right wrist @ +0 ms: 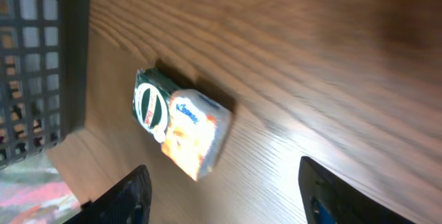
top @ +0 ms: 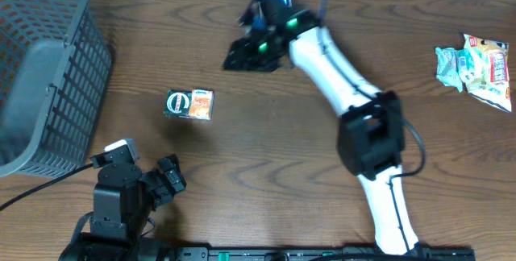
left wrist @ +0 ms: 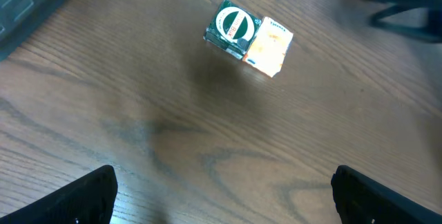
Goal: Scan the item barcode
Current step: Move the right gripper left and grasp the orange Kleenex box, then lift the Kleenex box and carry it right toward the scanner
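Currently | two small packs (top: 189, 104) | one basket (top: 40, 76) | left fingers (left wrist: 83, 200) spread | right fingers (right wrist: 128, 200) spread, empty

A grey plastic basket (top: 40, 68) with latticed walls stands at the left edge of the brown wooden table (top: 266, 132). Well apart from it, at the far right edge, lie a few crinkled snack packets (top: 477, 68), touching one another
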You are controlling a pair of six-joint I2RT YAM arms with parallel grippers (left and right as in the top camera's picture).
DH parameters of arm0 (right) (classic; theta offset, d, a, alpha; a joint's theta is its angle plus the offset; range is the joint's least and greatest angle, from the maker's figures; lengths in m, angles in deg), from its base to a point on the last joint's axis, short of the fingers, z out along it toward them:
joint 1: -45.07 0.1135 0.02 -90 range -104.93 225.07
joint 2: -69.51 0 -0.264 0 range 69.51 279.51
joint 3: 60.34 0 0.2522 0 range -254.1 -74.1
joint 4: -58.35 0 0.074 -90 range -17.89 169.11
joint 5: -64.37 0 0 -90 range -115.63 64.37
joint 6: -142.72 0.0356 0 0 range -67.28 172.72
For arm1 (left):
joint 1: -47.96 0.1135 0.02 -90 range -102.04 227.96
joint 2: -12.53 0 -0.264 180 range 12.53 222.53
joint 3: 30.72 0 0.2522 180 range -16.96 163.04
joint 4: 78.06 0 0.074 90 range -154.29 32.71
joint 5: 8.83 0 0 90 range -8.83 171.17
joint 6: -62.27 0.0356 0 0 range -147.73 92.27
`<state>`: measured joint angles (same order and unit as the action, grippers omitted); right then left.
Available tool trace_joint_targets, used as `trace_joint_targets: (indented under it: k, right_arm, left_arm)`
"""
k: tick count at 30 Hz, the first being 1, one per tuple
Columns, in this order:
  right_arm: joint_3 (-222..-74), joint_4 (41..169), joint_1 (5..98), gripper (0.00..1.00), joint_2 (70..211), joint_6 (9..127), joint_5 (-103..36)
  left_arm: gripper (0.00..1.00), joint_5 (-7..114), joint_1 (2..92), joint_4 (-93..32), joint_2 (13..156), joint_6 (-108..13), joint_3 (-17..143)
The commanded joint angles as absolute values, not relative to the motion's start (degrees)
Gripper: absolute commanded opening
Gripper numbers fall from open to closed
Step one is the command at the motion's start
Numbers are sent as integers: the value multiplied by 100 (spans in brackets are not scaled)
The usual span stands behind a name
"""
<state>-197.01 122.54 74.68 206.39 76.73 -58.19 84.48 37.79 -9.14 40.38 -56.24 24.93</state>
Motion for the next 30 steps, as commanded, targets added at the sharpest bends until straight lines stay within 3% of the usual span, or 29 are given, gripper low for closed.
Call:
trace_joint_targets:
  k: [1, 6, 24, 26, 30]
  right_arm:
    - [-19705, 11966, 7739, 63, 20895, 8630, -5716]
    - [-19705, 11802, 8086, 62, 21238, 9181, -5716]
    - [-19703, 11730, 8580, 57, 21959, 9491, -5712]
    - [-19703, 11730, 8598, 50, 22029, 9485, -5679]
    - [-19703, 11872, 8583, 23, 22062, 9317, -5416]
  left_arm:
    - [97, 8463, 3792, -905, 4012, -5611, 2503]
    - [97, 8463, 3792, -905, 4012, -5611, 2503]
    - [98, 8463, 3790, -905, 4012, -5611, 2503]
    - [98, 8463, 3792, -905, 4012, -5611, 2503]
    - [98, 8463, 3792, -905, 4012, -5611, 2503]
